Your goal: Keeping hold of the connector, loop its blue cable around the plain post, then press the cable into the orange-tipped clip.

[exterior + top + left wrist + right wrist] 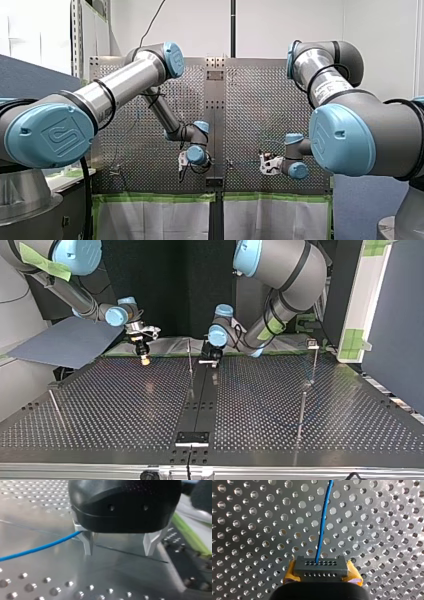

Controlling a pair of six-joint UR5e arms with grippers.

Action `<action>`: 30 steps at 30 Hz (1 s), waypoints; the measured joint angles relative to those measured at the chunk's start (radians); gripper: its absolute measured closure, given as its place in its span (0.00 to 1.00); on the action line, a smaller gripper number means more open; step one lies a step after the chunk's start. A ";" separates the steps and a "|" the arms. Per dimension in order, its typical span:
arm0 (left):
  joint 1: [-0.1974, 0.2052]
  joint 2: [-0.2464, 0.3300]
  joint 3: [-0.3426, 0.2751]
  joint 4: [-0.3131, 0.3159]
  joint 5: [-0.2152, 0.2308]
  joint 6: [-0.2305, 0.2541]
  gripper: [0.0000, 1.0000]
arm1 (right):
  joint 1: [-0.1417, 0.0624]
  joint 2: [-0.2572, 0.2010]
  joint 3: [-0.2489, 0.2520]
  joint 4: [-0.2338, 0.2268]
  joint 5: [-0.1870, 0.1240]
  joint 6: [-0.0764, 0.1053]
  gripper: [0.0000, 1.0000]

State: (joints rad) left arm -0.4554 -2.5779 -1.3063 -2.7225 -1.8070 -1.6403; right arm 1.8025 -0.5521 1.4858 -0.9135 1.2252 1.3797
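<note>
The connector [320,567], a grey rectangular block of matte plastic with two rows of small round holes in its face, sits clamped between the yellow pads [290,573] of the right gripper [322,574], whose jaws stand narrow against the block's two short sides. The blue cable [322,530], thin, smooth and round, leaves a hole in the upper row and runs straight ahead, above the perforated table [249,517], a dull metal sheet dotted with an even grid of holes.

In the left wrist view the cable reaches one of the tapered metal fingers [87,543] of the left gripper [120,547], under its rounded black housing. The jaws stand wide apart and grip nothing; whether the cable passes on between them cannot be told.

In the top view both grippers hang low at the table's far, green-taped edge, with a thin upright metal rod [190,357] between them.
</note>
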 joint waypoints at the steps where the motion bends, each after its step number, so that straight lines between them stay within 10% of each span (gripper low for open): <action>1: -0.001 0.000 0.000 -0.008 0.002 0.008 0.00 | 0.000 0.000 0.000 0.000 0.000 0.000 1.00; 9: -0.020 0.025 -0.038 -0.053 0.036 0.076 0.00 | 0.001 0.002 0.000 0.003 -0.001 0.002 1.00; 30: -0.106 0.181 -0.230 0.073 0.084 0.183 0.00 | 0.007 0.004 0.000 0.027 -0.009 -0.003 1.00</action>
State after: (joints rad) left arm -0.5618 -2.3970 -1.5359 -2.6498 -1.7228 -1.4575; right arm 1.8093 -0.5480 1.4860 -0.8865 1.2158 1.3767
